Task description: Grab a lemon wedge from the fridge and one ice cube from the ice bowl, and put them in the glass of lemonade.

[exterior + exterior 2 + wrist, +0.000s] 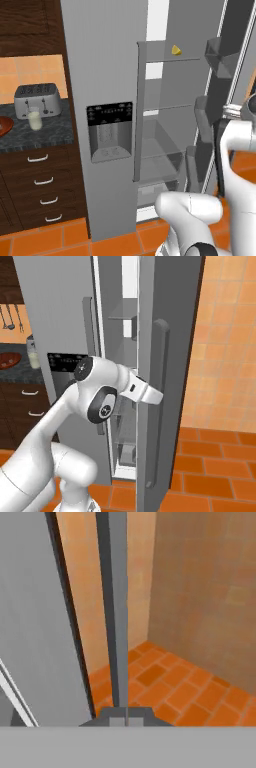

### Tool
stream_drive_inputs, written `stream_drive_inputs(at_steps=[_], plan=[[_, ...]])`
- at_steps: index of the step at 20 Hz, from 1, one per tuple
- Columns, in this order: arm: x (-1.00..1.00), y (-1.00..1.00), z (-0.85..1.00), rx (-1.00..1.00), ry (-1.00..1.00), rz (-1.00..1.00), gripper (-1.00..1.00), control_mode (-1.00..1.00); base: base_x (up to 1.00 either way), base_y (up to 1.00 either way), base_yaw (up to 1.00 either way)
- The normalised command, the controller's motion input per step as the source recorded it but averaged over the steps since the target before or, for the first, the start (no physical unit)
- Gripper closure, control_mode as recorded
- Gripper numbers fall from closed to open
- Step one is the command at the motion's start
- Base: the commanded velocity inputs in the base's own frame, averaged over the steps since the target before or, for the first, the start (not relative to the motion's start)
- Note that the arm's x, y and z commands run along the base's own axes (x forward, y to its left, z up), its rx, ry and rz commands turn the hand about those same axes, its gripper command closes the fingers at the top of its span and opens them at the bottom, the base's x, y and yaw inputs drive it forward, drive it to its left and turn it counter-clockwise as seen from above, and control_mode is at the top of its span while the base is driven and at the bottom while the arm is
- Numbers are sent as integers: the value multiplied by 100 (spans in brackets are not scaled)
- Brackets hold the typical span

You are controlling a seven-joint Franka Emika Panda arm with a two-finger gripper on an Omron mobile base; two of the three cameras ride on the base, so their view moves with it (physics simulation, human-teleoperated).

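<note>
The fridge (107,75) stands with its right door (227,60) swung open. A tiny yellow lemon wedge (176,50) lies on the top shelf inside. On the dark counter to the left, the glass of lemonade (34,120) stands in front of a toaster, and the reddish ice bowl (3,126) is cut off by the frame edge; no ice cube can be made out. My arm reaches to the open door (165,356), where the hand passes in front of its edge. In the hand view my gripper (126,716) is shut, fingertips together, close against a grey vertical handle of the door (118,612).
A silver toaster (38,99) sits at the back of the counter, above wooden drawers (42,185). Door bins (216,55) line the inside of the open door. Orange floor tiles (215,471) and a tiled wall (225,331) lie to the right of the fridge.
</note>
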Motion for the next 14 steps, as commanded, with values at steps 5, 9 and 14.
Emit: stream_drive_inputs(at_steps=[5,9,14], plan=[[-67,9,92,0,0,1,100,-100,0,0,0],[-31,84,34,-7,-1,2,100,-100,0,0,0],[25,100,13,-22,3,0,100,-100,0,0,0]])
